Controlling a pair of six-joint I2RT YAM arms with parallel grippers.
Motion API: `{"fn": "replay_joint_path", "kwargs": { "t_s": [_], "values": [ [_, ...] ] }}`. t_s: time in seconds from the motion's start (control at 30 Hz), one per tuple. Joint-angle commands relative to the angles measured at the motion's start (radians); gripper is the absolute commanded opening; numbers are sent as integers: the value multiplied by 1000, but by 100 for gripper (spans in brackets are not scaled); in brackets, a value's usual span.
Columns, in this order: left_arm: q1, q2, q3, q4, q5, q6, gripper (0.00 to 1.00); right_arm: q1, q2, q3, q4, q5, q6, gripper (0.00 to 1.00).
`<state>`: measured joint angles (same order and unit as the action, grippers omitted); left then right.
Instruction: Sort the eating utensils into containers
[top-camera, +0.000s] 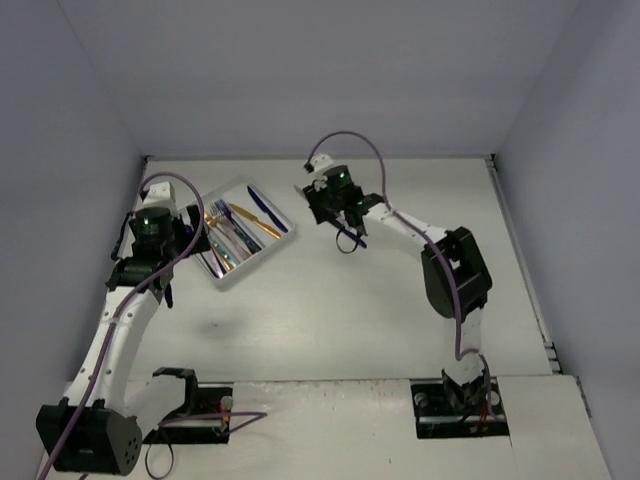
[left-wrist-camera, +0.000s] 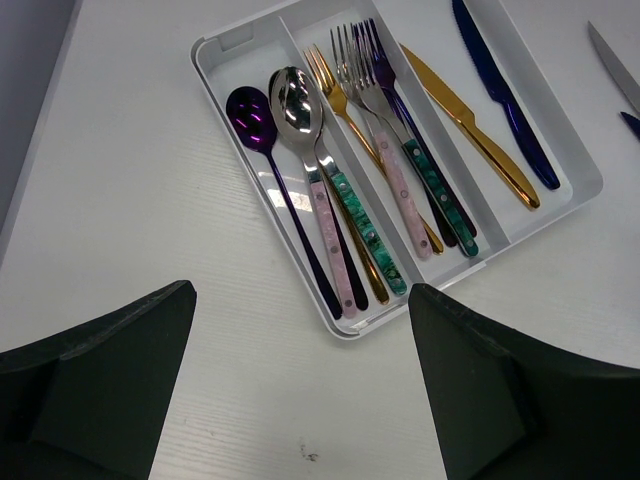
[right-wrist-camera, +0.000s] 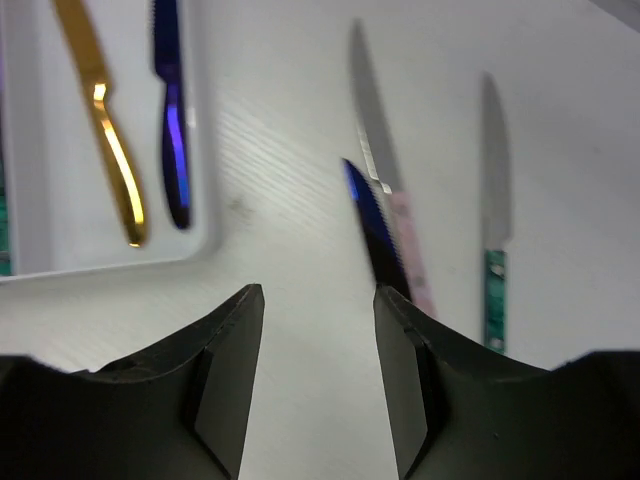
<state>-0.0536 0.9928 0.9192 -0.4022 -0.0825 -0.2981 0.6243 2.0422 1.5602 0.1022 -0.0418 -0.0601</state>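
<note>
**Right gripper** (right-wrist-camera: 318, 300): the jaws stood part-way apart, with bare table (right-wrist-camera: 290, 180) showing between them and nothing clamped. A dark blue knife (right-wrist-camera: 372, 225) ran from the inner edge of the finger at the right of the wrist view out to its pointed tip. Its near end was hidden by that finger, so contact could not be told. It appeared no softer in focus than its neighbours, which suggested it was resting on the surface.

Just beside it, and partly beneath, lay a pink-handled knife (right-wrist-camera: 388, 150). Further right, and apart, lay a teal-handled knife (right-wrist-camera: 492, 210). Both were flat on the table. To the left, the tray (right-wrist-camera: 110, 265) held a gold knife (right-wrist-camera: 105, 150) and a second blue knife (right-wrist-camera: 172, 130) side by side in one outer compartment.

**Left gripper** (left-wrist-camera: 302, 290): the jaws were wide and empty, hovering at the tray's near end. Spoons (left-wrist-camera: 295, 100) lay in the other outer compartment and forks (left-wrist-camera: 360, 60) in the middle one.

**Handling (judged):** the knives were probably light, rigid and slick with polish, offering only a thin profile when flat. The handle looked the better place to pinch, across its narrow width, being thicker than the blade and nearer the balance point. A grip near either end would likely let the piece swing or slip.
</note>
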Motion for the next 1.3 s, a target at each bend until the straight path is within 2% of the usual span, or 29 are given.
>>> {"fn": "replay_joint_path", "kwargs": {
  "t_s": [0.0,0.33,0.6,0.83,1.03,1.27],
  "values": [
    [-5,-13,19,56,8,8,86,-91,-125,-156,33,35,8,46],
    [-6,-9,17,57,13,7,86,-185,-129,-257,31,-41,13,48],
    [-5,-3,17,59,17,5,86,-186,-94,-287,29,-102,14,48],
    [-5,-3,17,62,20,5,86,-175,-76,-318,19,-69,48,45],
    [-5,0,17,62,20,5,86,-163,-82,-349,9,-33,51,34],
    [-6,0,15,62,15,6,86,-89,-128,-396,-37,18,42,3]
  ]
}}
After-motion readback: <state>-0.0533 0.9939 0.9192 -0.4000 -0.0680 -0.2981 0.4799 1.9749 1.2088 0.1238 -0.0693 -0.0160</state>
